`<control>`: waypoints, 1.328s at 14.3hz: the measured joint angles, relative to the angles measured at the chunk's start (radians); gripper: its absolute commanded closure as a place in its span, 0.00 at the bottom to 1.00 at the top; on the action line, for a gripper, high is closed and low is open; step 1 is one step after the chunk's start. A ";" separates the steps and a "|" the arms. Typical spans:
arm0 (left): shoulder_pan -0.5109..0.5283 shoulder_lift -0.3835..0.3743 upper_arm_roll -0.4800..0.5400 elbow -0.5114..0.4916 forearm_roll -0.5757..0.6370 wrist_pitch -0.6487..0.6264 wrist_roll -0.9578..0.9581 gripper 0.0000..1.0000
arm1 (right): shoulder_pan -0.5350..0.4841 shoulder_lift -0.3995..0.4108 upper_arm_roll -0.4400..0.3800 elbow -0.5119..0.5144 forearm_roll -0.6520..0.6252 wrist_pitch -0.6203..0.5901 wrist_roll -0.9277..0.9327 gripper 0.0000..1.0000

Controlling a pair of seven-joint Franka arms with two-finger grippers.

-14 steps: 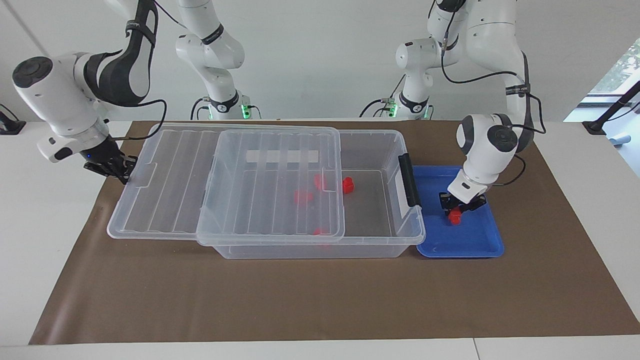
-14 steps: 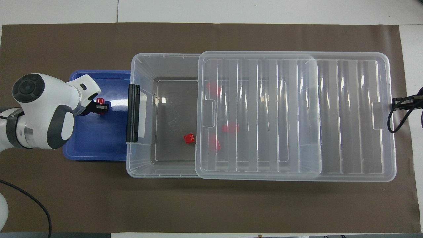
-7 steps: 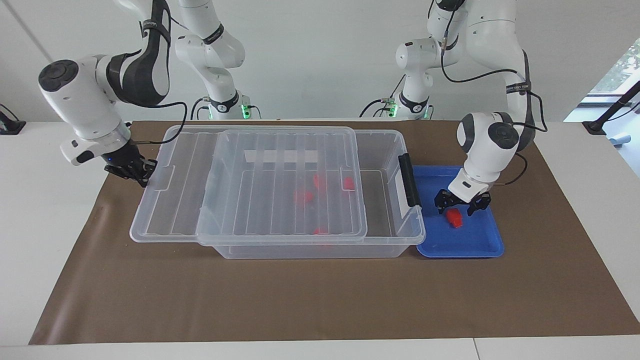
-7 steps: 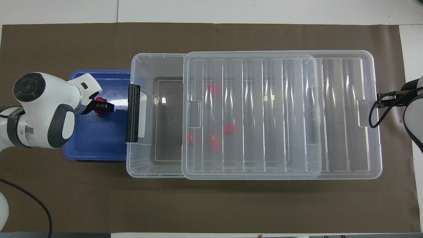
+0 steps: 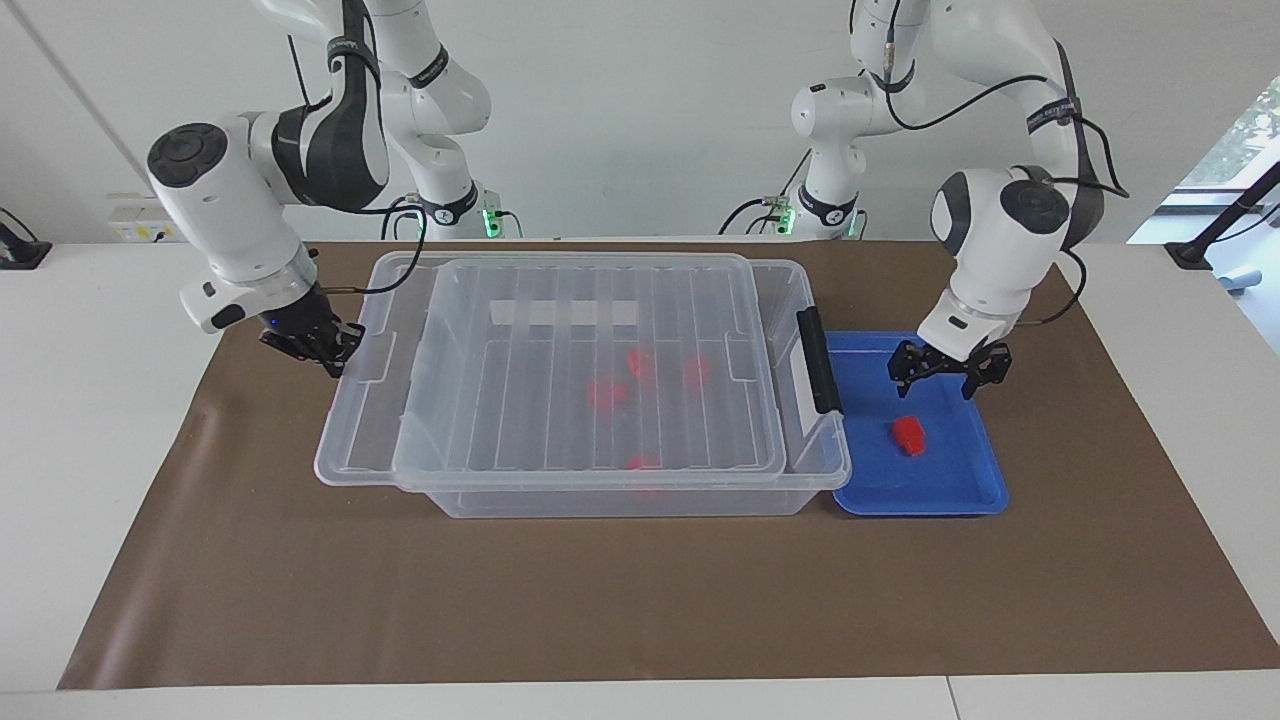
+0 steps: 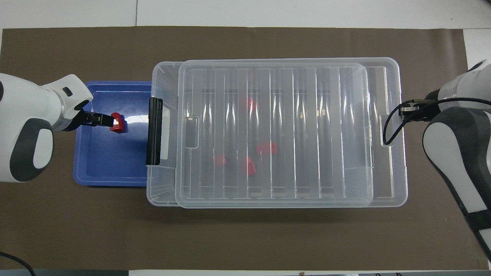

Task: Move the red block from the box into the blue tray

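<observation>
One red block [image 5: 908, 435] lies loose in the blue tray [image 5: 950, 490], beside the box at the left arm's end of the table. It also shows in the overhead view [image 6: 117, 122], in the tray [image 6: 99, 168]. My left gripper [image 5: 950, 374] hangs open and empty over the tray, a little above the block. The clear box [image 5: 800, 470] holds several more red blocks [image 5: 605, 392] under its ribbed lid [image 5: 560, 400]. My right gripper [image 5: 318, 345] is shut on the lid's end rim. The lid covers nearly all of the box.
A black latch [image 5: 822, 362] stands on the box's end wall next to the tray. A brown mat [image 5: 600, 600] covers the table under everything, with white table around it. The right arm's forearm [image 6: 452, 153] reaches over the mat at its own end.
The left gripper opened, let the red block go into the tray and rose. The right gripper slid the lid over the box toward the left arm's end.
</observation>
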 measured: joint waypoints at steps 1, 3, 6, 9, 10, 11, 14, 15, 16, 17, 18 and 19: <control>0.000 -0.022 0.000 0.029 0.000 -0.054 0.000 0.00 | 0.020 0.000 0.000 0.000 0.000 0.000 0.033 1.00; 0.000 -0.050 0.000 0.096 0.000 -0.154 0.000 0.00 | 0.053 -0.002 0.001 0.000 0.000 0.001 0.084 1.00; 0.000 -0.054 -0.003 0.166 -0.005 -0.235 0.000 0.00 | 0.073 -0.002 0.001 0.000 0.000 0.001 0.119 1.00; 0.000 -0.051 -0.004 0.188 -0.023 -0.259 0.000 0.00 | 0.073 -0.002 0.001 0.000 0.000 0.001 0.120 1.00; 0.000 -0.050 -0.005 0.192 -0.024 -0.266 0.000 0.00 | 0.073 -0.002 0.001 0.000 0.000 0.001 0.120 1.00; 0.000 -0.049 -0.005 0.196 -0.025 -0.271 0.000 0.00 | 0.073 -0.002 0.001 0.000 0.000 0.001 0.120 1.00; 0.000 -0.047 -0.007 0.221 -0.025 -0.306 0.000 0.00 | 0.073 -0.003 0.003 0.000 0.000 0.001 0.120 1.00; 0.000 -0.047 -0.007 0.239 -0.026 -0.325 0.000 0.00 | 0.073 -0.003 0.005 0.000 0.000 0.001 0.120 1.00; 0.000 -0.047 -0.007 0.255 -0.028 -0.342 0.000 0.00 | 0.073 -0.003 0.006 0.000 0.000 0.001 0.120 1.00; 0.000 -0.047 -0.007 0.268 -0.031 -0.357 0.000 0.00 | 0.073 -0.003 0.007 0.000 0.000 0.001 0.120 1.00; 0.000 -0.047 -0.006 0.278 -0.034 -0.371 0.000 0.00 | 0.073 -0.003 0.007 0.000 0.000 0.001 0.120 1.00; 0.000 -0.047 -0.005 0.290 -0.036 -0.388 0.000 0.00 | 0.073 -0.003 0.007 0.000 0.001 0.001 0.120 1.00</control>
